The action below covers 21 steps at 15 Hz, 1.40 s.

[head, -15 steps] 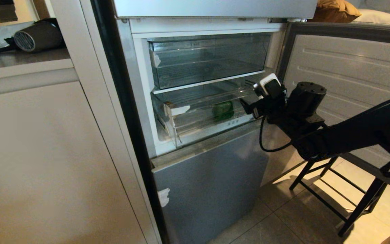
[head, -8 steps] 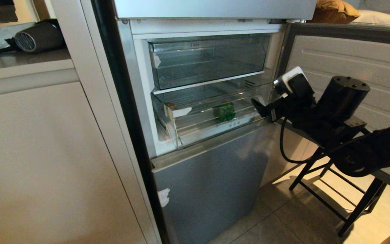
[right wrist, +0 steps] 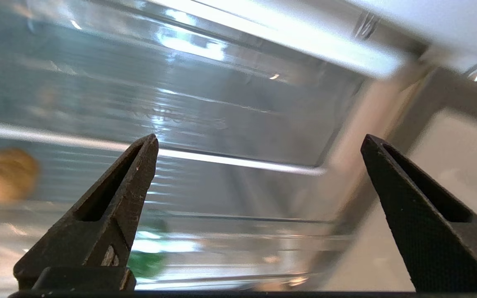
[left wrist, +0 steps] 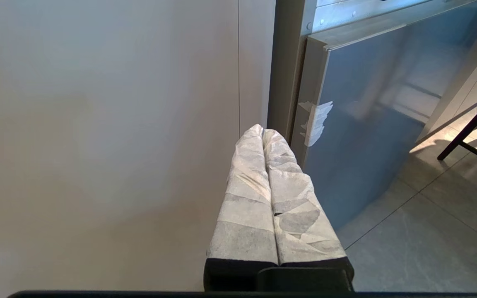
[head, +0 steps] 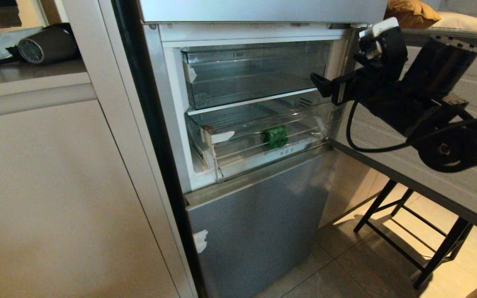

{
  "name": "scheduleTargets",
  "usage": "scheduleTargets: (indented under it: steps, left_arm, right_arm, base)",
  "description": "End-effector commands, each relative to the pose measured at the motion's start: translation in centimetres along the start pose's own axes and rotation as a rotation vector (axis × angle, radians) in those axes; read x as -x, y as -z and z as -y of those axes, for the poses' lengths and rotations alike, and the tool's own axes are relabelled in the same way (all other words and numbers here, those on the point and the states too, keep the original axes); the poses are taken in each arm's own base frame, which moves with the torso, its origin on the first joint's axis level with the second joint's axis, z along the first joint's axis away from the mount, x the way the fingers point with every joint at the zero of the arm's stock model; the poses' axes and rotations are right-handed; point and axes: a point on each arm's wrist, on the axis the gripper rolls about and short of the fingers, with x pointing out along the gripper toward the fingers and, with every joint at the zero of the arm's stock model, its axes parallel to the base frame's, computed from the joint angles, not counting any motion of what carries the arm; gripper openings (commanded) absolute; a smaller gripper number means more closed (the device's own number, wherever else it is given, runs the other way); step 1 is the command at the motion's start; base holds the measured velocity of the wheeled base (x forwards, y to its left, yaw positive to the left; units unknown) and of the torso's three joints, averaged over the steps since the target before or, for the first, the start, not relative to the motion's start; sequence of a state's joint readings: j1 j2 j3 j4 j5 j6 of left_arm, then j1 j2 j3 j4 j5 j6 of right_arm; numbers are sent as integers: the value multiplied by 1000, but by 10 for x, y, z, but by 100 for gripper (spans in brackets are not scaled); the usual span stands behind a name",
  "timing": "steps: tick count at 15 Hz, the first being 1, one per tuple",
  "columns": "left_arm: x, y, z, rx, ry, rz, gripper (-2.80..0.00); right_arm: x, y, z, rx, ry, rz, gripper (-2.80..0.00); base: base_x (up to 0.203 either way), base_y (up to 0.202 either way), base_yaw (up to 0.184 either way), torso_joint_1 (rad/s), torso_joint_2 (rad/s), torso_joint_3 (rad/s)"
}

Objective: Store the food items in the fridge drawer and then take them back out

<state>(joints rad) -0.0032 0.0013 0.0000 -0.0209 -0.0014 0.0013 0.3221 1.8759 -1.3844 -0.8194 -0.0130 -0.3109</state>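
I am looking into the open fridge compartment, where two clear bins are sitting one above the other. The upper clear bin (head: 255, 72) is showing nothing inside that I can make out. Below it, the fridge drawer (head: 263, 140) is standing pulled a little way out over the lower silver-grey panel (head: 259, 223). The green bell pepper (head: 275, 136) is lying on the drawer's ribbed floor, toward the middle and near the front wall. The potato (right wrist: 4, 176) is showing as a tan blur in my right wrist view, lying in the drawer on the far side from the open door; from the head view I am only catching a small brown patch at the drawer's left front corner. My right gripper (head: 325, 87) is hanging in the air at the right edge of the opening, level with the upper bin and above the drawer's right end, touching neither bin. Its jaws are standing spread as wide as they go, with nothing between them. My left gripper (left wrist: 263, 134) is parked low in front of the beige cabinet door (left wrist: 106, 124), just beside the silver-grey panel, its paper-wrapped jaws pressed together and gripping nothing. A black stool (head: 408, 231) is standing on the tiled floor beneath the open fridge door (head: 412, 165).
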Motion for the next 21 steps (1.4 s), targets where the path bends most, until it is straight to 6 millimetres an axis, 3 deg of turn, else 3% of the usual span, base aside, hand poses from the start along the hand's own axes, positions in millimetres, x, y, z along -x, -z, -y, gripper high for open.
scheduleTargets:
  steps: [1,5,7,12,16,19,21]
  left_arm:
    - [-1,3,0,0,0,-10,-280]
    - [-1,3,0,0,0,-10,-280]
    - [-1,3,0,1,0,-10,-280]
    - [-1,3,0,0,0,-10,-280]
    - [-1,3,0,0,0,-10,-280]
    - [-1,3,0,0,0,-10,-280]
    - [-1,3,0,0,0,-10,-280]
  right_arm:
    - [-15,2,0,-85,-26,-100,0]
    - [-37,10,-3,-286,-64,-305,0]
    - [-45,24,-8,-319,-104,-393,0]
    - [-65,53,-18,-313,-127,-457,0]
    - [-69,72,-23,-217,-200,-473,0]
    - [-66,67,-22,-212,-201,-490,0]
    - [-54,55,-18,-201,-221,-575,0]
  base:
    - [0,0,0,0,0,0]
    - [0,0,0,0,0,0]
    - [0,0,0,0,0,0]
    - [0,0,0,0,0,0]
    - [0,0,0,0,0,0]
    - [0,0,0,0,0,0]
    - [0,0,0,0,0,0]
